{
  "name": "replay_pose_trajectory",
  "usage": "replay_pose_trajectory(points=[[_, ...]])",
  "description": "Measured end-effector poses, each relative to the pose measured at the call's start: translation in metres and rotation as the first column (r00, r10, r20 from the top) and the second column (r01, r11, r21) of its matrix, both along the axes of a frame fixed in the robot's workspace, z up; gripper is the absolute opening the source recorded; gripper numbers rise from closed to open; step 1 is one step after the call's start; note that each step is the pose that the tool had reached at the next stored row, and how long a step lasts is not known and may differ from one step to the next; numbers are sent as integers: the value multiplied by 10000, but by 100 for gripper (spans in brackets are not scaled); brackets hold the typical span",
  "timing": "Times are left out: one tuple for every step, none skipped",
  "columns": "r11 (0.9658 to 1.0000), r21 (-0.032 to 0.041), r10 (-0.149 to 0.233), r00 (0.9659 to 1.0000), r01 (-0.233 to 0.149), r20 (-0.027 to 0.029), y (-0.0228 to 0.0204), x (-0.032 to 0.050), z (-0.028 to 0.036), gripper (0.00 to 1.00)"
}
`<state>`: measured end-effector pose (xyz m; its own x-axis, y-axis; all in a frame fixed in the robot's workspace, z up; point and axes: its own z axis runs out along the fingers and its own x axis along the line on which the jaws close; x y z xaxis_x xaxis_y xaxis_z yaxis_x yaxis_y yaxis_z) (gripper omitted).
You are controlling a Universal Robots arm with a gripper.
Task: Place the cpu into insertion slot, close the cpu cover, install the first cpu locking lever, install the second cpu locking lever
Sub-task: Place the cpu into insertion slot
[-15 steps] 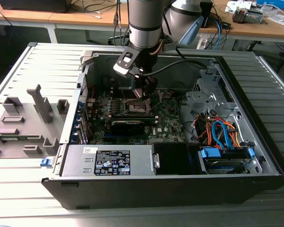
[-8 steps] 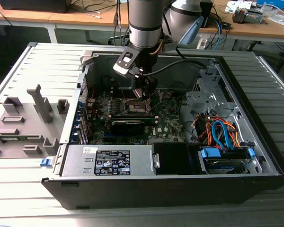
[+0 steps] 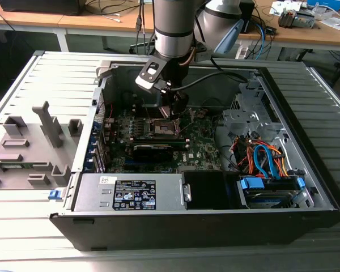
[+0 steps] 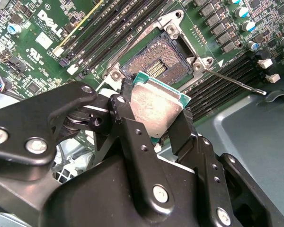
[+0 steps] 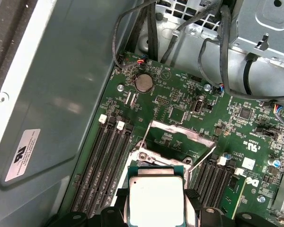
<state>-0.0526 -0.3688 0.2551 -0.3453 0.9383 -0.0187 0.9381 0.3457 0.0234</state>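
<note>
The grey ribbed table point(image 3: 62, 85) carries the open computer case point(image 3: 204, 226) at its centre and a grey fixture plate point(image 3: 31, 150) with upright blocks toward the exterior view's left.

CPU point(image 4: 156, 106): silver top w/ green rim, tilted, held just above bare socket point(image 4: 157, 66). Cover point(image 5: 182, 131): silver frame, flipped up. Lever point(image 4: 236, 81) swung out.
</note>
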Motion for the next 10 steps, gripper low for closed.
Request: replay_pose_trajectory(points=[[10000,-1,-4,10000,4,0,0,0,0,55],[10000,-5,-12,10000,12,0,0,0,0,55],[10000,-8,-18,10000,18,0,0,0,0,55],[10000,-11,-22,10000,22,0,0,0,0,55],[10000,-13,-29,10000,29,0,0,0,0,55],[10000,-15,-33,10000,33,0,0,0,0,55],[10000,-18,-39,10000,39,0,0,0,0,55],[10000,-20,-44,10000,44,0,0,0,0,55],[10000,-23,-49,10000,49,0,0,0,0,55],[10000,-26,-55,10000,55,0,0,0,0,55]])
